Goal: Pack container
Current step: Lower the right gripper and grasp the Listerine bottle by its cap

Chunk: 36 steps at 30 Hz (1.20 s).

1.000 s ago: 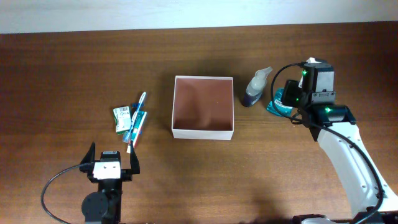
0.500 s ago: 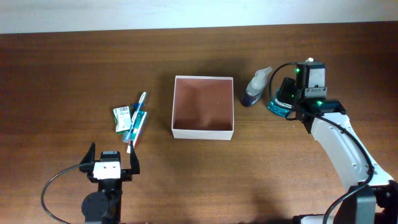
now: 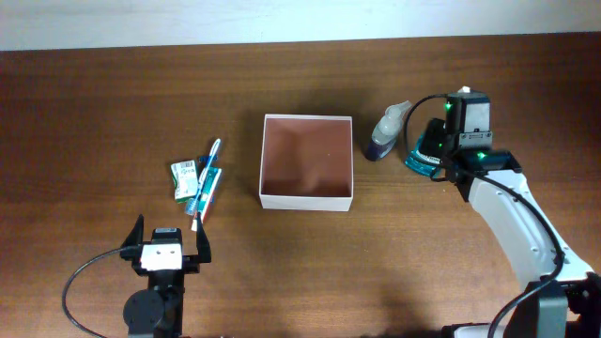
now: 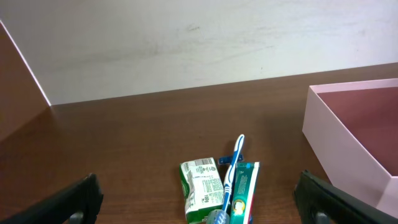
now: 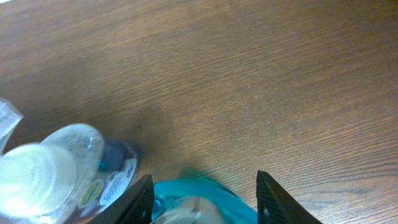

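Observation:
The container (image 3: 306, 198), a square shallow box with white walls and a reddish-brown inside, sits mid-table and holds nothing; its corner shows in the left wrist view (image 4: 348, 134). My right gripper (image 3: 432, 150) is open, its fingers on either side of a teal round item (image 3: 420, 163) (image 5: 199, 202). A clear bottle (image 3: 387, 131) (image 5: 68, 171) with dark liquid lies just left of it. My left gripper (image 3: 169, 246) (image 4: 199, 202) is open and empty near the front edge. A green packet (image 3: 184, 178) (image 4: 202, 186), toothbrush (image 3: 207, 174) (image 4: 231, 174) and toothpaste box (image 3: 208, 188) (image 4: 244, 196) lie ahead of it.
A pale wall (image 4: 186, 43) runs along the table's far edge.
My right gripper moved slightly away from the front and left over the teal item in the first half second, and is now lowering. The left arm has not moved.

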Motion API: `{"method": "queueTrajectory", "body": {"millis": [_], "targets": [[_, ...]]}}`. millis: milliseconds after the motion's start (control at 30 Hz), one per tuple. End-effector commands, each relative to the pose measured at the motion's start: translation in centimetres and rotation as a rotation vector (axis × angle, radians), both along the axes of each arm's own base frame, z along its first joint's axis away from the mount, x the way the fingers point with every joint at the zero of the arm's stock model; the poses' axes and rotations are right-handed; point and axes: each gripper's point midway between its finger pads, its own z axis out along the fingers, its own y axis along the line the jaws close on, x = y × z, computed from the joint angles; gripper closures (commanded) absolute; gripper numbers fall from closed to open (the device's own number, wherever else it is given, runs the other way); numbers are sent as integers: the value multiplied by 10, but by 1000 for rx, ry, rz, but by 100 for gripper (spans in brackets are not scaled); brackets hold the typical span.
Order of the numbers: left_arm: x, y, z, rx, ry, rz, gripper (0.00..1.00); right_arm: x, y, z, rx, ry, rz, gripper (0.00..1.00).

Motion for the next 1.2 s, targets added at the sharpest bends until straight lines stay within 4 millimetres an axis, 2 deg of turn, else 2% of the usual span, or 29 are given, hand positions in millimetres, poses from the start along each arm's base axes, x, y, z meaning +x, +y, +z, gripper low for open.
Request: {"method": "queueTrajectory", "body": {"millis": [0,200,433,733,933,1167], "targets": [[0,-1,-1,15,-4,-7,1,1,12,25,-36,-55,64,55],[0,-1,-1,15,-4,-7,0,0,19,31,-59,-65,103,70],[0,-1,-1,15,-4,-7,1,-1,19,30,-60,-58,102,71],[0,-1,-1,15,-4,-7,0,-6,18,31,-61,-46,102,77],[0,-1,-1,15,-4,-7,1,-16,17,62,-60,-114,98,77],[0,-1,-1,15,-4,-7,1,-49,16,86,-113,-110,156,78]]}}
